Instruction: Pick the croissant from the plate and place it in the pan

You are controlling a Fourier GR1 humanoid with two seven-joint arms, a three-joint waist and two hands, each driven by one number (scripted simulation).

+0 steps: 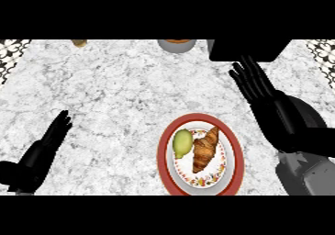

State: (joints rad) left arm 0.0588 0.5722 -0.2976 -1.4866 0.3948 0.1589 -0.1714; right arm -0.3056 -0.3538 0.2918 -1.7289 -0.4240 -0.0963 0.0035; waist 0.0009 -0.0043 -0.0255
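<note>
The golden-brown croissant (205, 149) lies ungrasped on the red-rimmed plate (168, 176). The black right hand (265, 94) hovers, fingers released. Next: descend and grasp.

A green pear (182, 142) lies on the white marble counter's (115, 92) plate.

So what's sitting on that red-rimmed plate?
On the plate lie a brown croissant and, just left of it and touching it, a green fruit, perhaps a pear. The plate's patterned middle beneath them is partly visible. Neither hand touches them.
</note>
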